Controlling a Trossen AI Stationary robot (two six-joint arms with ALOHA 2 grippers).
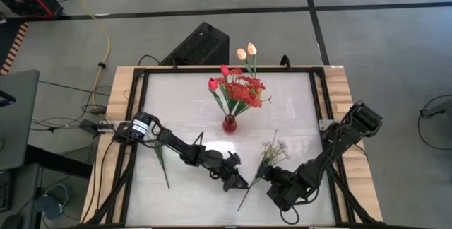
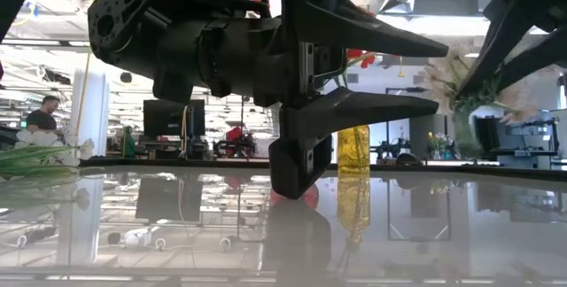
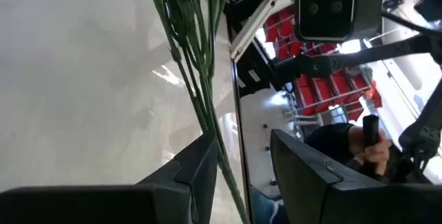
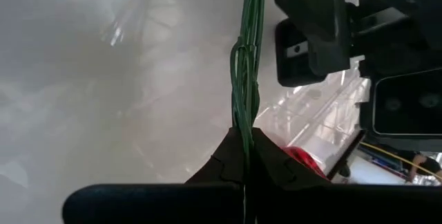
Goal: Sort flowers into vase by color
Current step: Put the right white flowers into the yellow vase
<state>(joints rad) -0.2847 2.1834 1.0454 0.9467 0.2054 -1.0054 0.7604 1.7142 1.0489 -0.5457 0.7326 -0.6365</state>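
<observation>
The right gripper [image 1: 272, 178] sits low over the near right part of the table [image 1: 183, 102], its two fingers [image 4: 228, 162] pinched tight on the green stems of a white-blossom sprig [image 1: 274, 149]. From that grip the stems run both ways: the tiny white blossoms fan out just beyond the claw toward the table's middle, and the stem tail trails past it toward the near edge. In the right wrist view the bundle of thin stems [image 4: 247, 65] passes straight up out of the closed fingertips.

The left gripper [image 1: 236, 177] is just beside the right one, near the table's centre front, its fingers [image 3: 200, 172] parted with a clear gap. The same stems [image 3: 197, 65] run alongside one of its fingers in the left wrist view; whether they touch it cannot be told.

Farther out, one green stem [image 1: 162, 165] lies flat on the table under the left arm; its bloom is hidden. A second cluster of white blossoms [image 2: 40, 145] shows at the edge of the low view.

At the table's middle stands one small red vase [image 1: 229, 124], holding red tulips [image 1: 213, 83] and bunches of small red blossoms [image 1: 246, 91]; two tulip heads can be counted. Behind it, at the far edge, two pale yellow-peach tulips [image 1: 247, 51] stand upright; in the low view a yellow vase [image 2: 353, 150] shows there
</observation>
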